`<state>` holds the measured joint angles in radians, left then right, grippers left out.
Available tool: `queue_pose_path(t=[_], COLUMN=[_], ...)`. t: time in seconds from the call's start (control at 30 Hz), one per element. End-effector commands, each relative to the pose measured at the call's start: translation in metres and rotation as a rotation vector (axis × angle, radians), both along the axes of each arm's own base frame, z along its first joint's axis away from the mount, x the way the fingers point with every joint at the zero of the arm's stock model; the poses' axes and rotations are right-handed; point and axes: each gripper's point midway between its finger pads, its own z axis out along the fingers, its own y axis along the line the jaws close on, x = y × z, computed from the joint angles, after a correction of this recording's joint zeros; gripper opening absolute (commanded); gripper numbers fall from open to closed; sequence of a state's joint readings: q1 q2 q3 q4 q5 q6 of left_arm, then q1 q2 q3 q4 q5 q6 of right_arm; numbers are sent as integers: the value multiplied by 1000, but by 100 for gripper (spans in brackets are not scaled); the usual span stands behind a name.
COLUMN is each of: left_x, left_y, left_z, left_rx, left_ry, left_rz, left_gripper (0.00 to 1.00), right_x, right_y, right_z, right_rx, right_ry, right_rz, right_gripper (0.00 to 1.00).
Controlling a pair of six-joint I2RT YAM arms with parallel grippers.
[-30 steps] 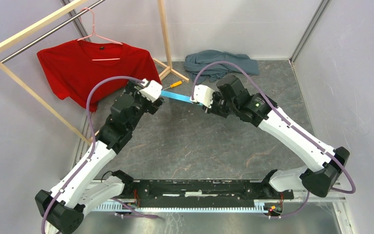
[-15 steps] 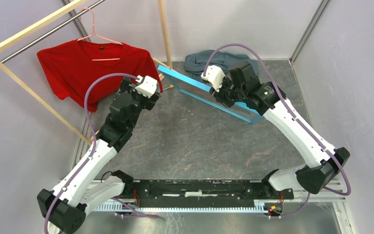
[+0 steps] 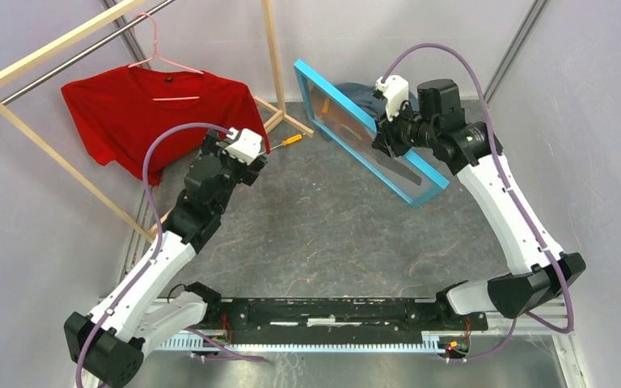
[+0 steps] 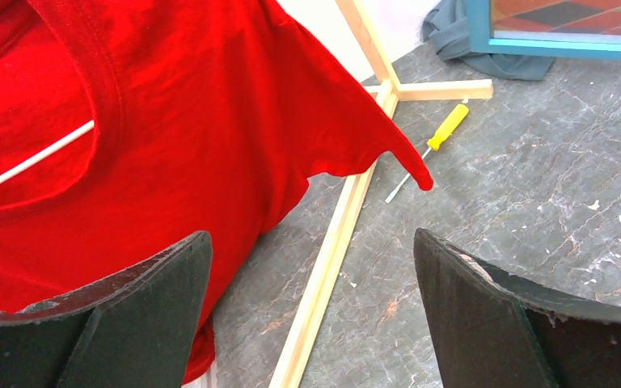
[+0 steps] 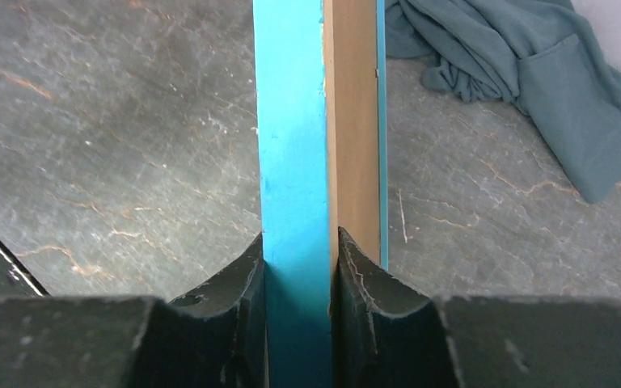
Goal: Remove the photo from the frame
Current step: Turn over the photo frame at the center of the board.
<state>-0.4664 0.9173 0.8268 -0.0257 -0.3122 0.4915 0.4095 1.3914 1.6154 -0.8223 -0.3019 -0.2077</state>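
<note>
Control of the frame (image 3: 422, 192) has passed to the right arm alone. A second ago both tools held it low and almost edge-on, just right of the clothes rack (image 3: 273, 56). Half a second ago the left one had already let go. Now the right arm has swung the frame up and further right of the rack, tilted on its long edge, with the glazed front turned up towards the overhead camera.

The right tool (image 5: 301, 242) is clamped on the frame's rail, one finger on the blue face and the other against a brown strip (image 5: 352, 121) behind it. I cannot tell whether that strip is the frame's wood or a backing board. The photo (image 3: 331, 101) sits inside the frame, and its colours show through the front in the overhead and left wrist views.

The left tool (image 4: 311, 238) is spread wide and holds nothing. It hangs close to the rack's foot, facing the red T-shirt (image 4: 129, 121) on the rack and the yellow screwdriver (image 4: 449, 125) lying on the counter (image 4: 534, 202) by that foot. A grey-blue cloth (image 5: 534, 65) lies on the counter beyond the frame, on the side away from the rack.

So nothing has been taken out yet. The lift looks like preparation: with the frame raised and the left arm free, the back can be reached. A one-sided pinch on a large frame may twist or slip.
</note>
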Motion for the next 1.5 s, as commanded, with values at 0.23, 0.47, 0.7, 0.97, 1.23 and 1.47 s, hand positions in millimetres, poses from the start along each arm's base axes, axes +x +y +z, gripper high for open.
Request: queue_pose_path(t=[0.23,0.47,0.7,0.97,1.23,1.47], left_x=[3,2,3,3,4,4], left_y=[-4,-2,-2,-4,-5,-6], left_z=[8,5,0,-5,-9,-10], left_rx=[-90,-88,-87,-84,-83,-83], left_ry=[-35,-31,-23,-11,-2,2], left_rz=[-10,-7,-8,-16,-25,-26], left_gripper=[100,100,100,100,100,100], right_x=[-13,-22,-13,-1,7,11], right_y=[36,30,19,0,-27,-48], right_z=[109,126,106,66,38,9], right_rx=[392,518,586,618,643,675], right_ry=[-135,-121,-43,14,47,108], right_rz=[130,155,109,13,-71,-128], right_gripper=[0,0,0,0,0,0])
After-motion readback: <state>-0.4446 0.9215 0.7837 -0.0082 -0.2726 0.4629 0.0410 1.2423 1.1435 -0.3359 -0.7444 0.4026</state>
